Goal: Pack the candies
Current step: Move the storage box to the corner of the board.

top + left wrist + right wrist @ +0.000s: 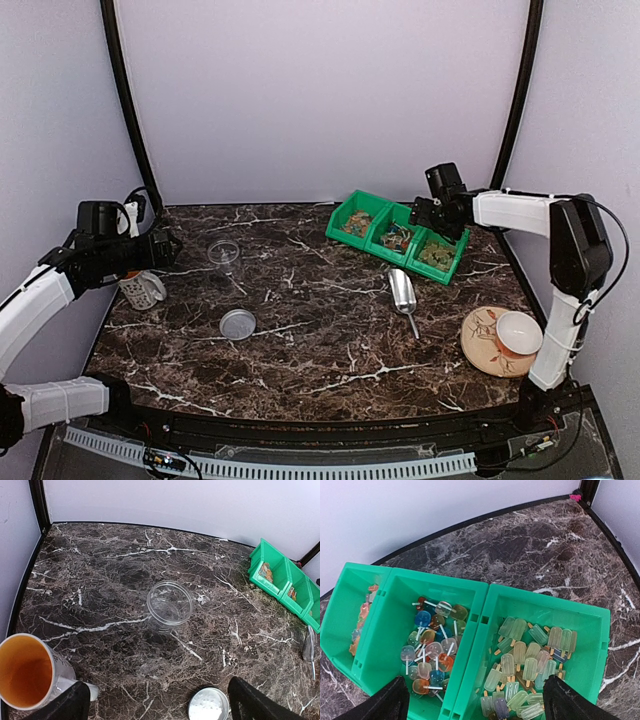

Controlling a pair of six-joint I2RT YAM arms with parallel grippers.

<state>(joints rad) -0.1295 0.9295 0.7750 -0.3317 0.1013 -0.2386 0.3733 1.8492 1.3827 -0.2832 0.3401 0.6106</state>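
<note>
The candies lie in a green three-part bin (372, 205) at the back right. In the right wrist view, round lollipop candies (430, 640) in mixed colours fill the middle part, and pale popsicle candies (530, 665) fill the part to their right. A few orange ones (362, 617) show in the left part. My right gripper (476, 702) hovers open above the wall between the two fuller parts, holding nothing. A clear jar (170, 605) stands open and empty on the marble. Its metal lid (208, 706) lies nearer me. My left gripper (157, 704) is open, well short of the jar.
A metal scoop (402, 290) lies in front of the bin. A mug (25, 672) stands by the left gripper's left finger. A plate (480, 348) carrying a white bowl (519, 332) sits at the right near the right arm's base. Black frame posts rise at the back corners.
</note>
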